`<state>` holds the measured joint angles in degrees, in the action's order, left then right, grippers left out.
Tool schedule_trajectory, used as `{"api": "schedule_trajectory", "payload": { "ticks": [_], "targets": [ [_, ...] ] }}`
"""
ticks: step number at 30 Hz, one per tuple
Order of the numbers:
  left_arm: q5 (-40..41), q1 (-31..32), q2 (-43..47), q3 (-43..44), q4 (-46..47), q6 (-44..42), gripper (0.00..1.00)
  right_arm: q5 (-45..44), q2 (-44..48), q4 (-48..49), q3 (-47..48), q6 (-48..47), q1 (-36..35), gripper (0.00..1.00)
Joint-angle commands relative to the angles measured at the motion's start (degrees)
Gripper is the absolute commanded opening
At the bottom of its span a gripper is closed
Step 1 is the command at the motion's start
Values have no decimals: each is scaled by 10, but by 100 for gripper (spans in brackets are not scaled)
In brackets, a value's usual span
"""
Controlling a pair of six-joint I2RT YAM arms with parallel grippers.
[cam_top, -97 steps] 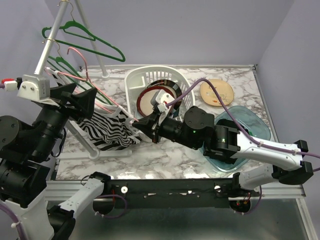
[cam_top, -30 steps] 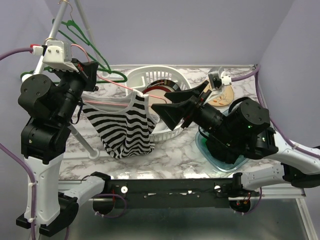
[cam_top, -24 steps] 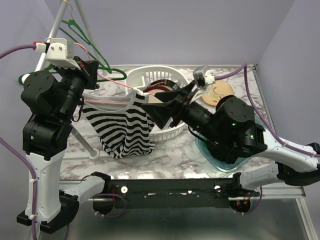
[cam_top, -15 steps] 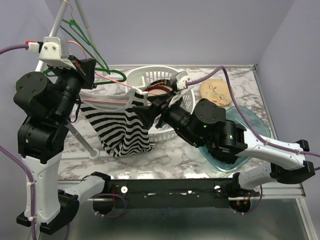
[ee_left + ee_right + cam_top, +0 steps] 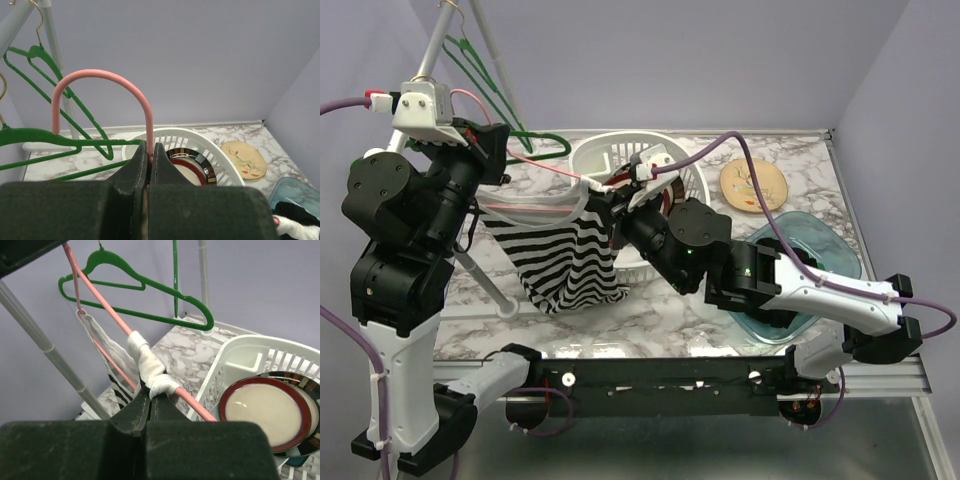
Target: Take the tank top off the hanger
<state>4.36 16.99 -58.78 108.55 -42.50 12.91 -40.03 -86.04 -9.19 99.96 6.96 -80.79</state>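
- The left gripper (image 5: 149,151) has its jaws pressed together on the stem of the pink hanger (image 5: 101,75), just below the curved hook, and holds it up above the left side of the table (image 5: 670,312).
- The right gripper (image 5: 150,399) is fully closed too, pinching the bunched white strap of the tank top (image 5: 146,363) where it wraps around the sloping arm of the hanger.
- The tank top, black and white striped, hangs from the hanger over the left part of the table, just left of the basket (image 5: 592,158); its other strap loops higher up on the hanger.
- The white basket sits at the middle of the table's back edge with a red-rimmed plate (image 5: 263,413) inside.
- Green hangers (image 5: 134,284) hang on a rack (image 5: 432,48) at the back left corner.
- A round wooden plate (image 5: 753,184) lies near the back right corner, and a teal tub (image 5: 822,242) lies by the right edge.
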Motion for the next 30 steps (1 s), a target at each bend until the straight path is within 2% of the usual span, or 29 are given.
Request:
{"api": "schedule_trajectory", "payload": {
  "ticks": [1, 5, 10, 13, 20, 24, 30],
  "targets": [
    [44, 2, 15, -25, 5, -20, 0, -44, 34, -5, 6, -11, -4, 1],
    [78, 2, 14, -25, -10, -41, 0, -40, 111, 43, -72, -30, -3, 1],
    [79, 2, 23, -19, -10, -41, 0, -74, 199, 92, -159, -51, 5, 1],
    [82, 2, 21, -11, -14, -41, 0, -74, 227, 119, -206, -47, 10, 1],
    [48, 2, 18, 17, -19, -10, 0, -78, 249, 116, -258, -18, 22, 1],
    [-17, 2, 23, 29, -10, 25, 0, -29, 253, 138, -283, -8, 25, 1],
    [-169, 2, 38, 33, -9, 117, 0, 66, 234, 171, -291, 0, 35, 1]
  ]
}}
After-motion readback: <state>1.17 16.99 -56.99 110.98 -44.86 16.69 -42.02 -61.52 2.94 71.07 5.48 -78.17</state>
